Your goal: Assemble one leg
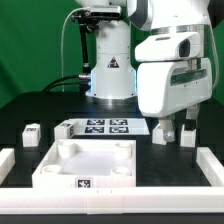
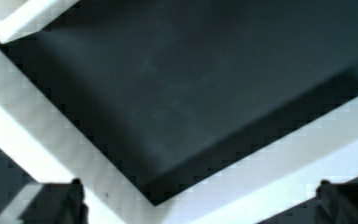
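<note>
Poised low beyond the tabletop (image 1: 55, 172), toward the exterior view's right, wrist pointing straight down: the gripper (image 1: 174, 128), fingers (image 2: 41, 203) spread wide, clasping nothing. Counted, four pegs alike: two legs (image 1: 32, 133) off the tabletop's left far corner in the exterior view, two more legs (image 1: 160, 133) standing beyond its right far corner, close beside the fingertips. Just behind the tabletop, one marker board (image 1: 100, 127). Around the tabletop, a low white rim (image 1: 10, 162).
</note>
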`<state>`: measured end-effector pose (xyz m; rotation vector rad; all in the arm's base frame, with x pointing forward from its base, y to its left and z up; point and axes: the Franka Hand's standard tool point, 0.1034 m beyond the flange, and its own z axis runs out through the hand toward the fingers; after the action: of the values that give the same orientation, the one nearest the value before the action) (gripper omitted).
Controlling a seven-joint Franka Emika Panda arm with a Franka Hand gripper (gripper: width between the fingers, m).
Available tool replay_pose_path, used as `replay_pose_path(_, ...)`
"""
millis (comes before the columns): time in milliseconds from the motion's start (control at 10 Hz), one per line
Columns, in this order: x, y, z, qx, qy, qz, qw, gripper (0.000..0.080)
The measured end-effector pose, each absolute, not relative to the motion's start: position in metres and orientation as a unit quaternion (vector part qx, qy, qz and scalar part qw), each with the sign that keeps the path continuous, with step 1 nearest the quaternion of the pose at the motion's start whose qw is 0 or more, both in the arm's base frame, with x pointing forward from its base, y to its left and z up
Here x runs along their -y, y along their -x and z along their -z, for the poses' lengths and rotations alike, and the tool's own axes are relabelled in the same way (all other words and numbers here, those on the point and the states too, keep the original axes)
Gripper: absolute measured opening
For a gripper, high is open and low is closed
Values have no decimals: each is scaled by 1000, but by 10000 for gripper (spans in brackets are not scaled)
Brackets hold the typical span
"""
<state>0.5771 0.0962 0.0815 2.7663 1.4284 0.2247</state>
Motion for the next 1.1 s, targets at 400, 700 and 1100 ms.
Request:
replay_pose_path(400,-96,-577,-81,-457,-886,-72,10,649)
replay_pose_path(700,-96,-577,-81,-457,-887,-72,10,649)
replay_pose_path(1100,-96,-577,-81,-457,-887,-72,10,649)
